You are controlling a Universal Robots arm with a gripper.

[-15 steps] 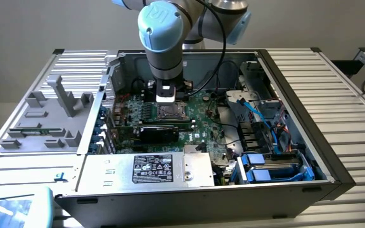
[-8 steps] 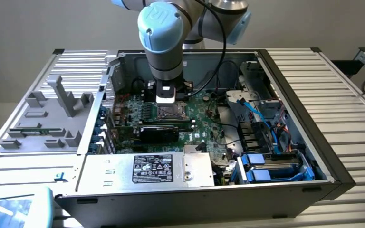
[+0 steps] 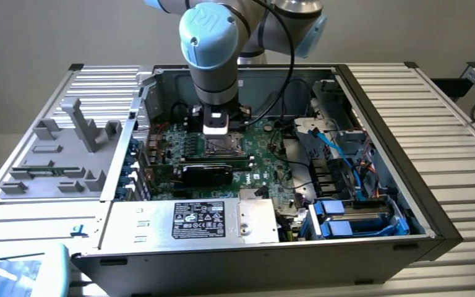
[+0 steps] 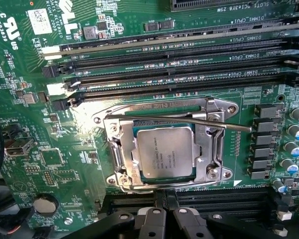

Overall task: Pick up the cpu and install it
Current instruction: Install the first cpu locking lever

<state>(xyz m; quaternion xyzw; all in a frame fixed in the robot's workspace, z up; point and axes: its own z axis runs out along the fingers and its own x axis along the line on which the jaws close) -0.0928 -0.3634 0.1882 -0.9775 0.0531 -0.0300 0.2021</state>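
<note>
The cpu, a square chip with a shiny silver-grey top, lies flat in the socket on the green motherboard. The silver socket frame is folded down around its edges, and the thin metal lever lies across the frame's far side. My gripper hovers just beside the socket, shut, with nothing between its black fingers. In the exterior view the gripper hangs at a tilt inside the open computer case, directly over the socket.
Several empty memory slots run alongside the socket. A silver power supply with a label sits at the case's near edge, with blue cables at the exterior view's right. A grey fixture tray lies outside the case on the left.
</note>
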